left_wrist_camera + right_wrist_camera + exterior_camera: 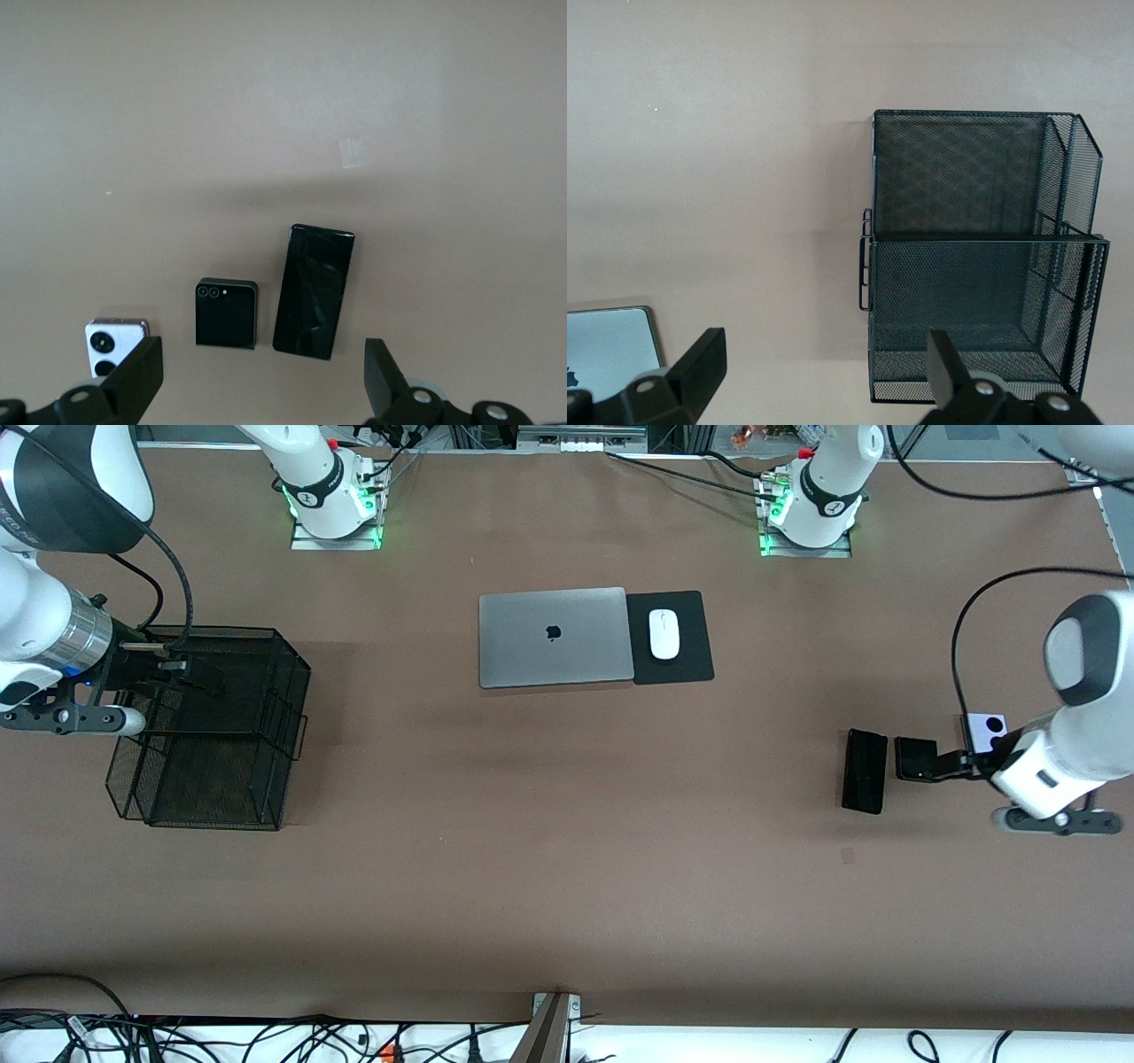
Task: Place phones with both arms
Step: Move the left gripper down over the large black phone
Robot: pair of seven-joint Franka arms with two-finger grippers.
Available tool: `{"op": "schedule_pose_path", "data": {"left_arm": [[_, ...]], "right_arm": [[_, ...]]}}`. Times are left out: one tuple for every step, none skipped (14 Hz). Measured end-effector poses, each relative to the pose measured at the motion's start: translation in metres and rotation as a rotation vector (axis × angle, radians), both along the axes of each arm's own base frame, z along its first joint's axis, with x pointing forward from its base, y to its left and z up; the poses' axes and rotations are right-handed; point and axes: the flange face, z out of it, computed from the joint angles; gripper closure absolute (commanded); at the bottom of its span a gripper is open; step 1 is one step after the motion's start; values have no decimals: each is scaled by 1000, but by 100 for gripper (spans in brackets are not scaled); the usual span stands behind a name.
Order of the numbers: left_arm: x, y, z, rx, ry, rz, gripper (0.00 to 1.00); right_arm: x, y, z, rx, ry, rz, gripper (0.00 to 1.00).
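Three phones lie in a row at the left arm's end of the table: a long slim black slab [865,771], a small black folded phone [915,758] and a lilac phone with two black lenses [986,727]. In the left wrist view the slab [314,290], the folded phone [226,313] and the lilac phone [115,347] all show below the gripper. My left gripper [955,763] [261,390] hangs open and empty over the folded phone. My right gripper [182,673] [824,372] is open and empty over the black mesh basket [283,691].
The mesh basket [873,177] has several compartments and stands at the right arm's end. A closed silver laptop [553,637] and a white mouse [664,634] on a black pad [687,664] lie mid-table near the bases. The laptop's corner shows in the right wrist view [611,350].
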Motion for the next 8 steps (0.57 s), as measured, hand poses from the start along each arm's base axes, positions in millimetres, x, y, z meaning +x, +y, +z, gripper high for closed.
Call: {"op": "schedule_pose_path", "data": {"left_arm": [[4,-8,-21,4,6,-28,0],[6,-19,-41,2,6,-51,0],[6,-29,-59,0,8,-72,0],[4,-37,-75,-3,16,-86,0],[1,-42,-86,-5,29,-94,0],[-4,-43,-95,-6,46,-96,0],[-9,-42,-104,-7,62,-96,0],[-14,-41,-112,-8,72,-96,0]], "right_arm": [[0,-1,-1,0,2,-2,0],[0,-2,-2,-1,4,-4,0],[0,-2,-3,-1,6,-4,0],[1,-3,-4,-1,8,-4,0],[1,-3,-5,-1,9,-5,0],[1,-3,-5,-1,9,-5,0],[1,-3,-5,-1,9,-5,0],[1,-3,-6,-1,11,-5,0]]}}
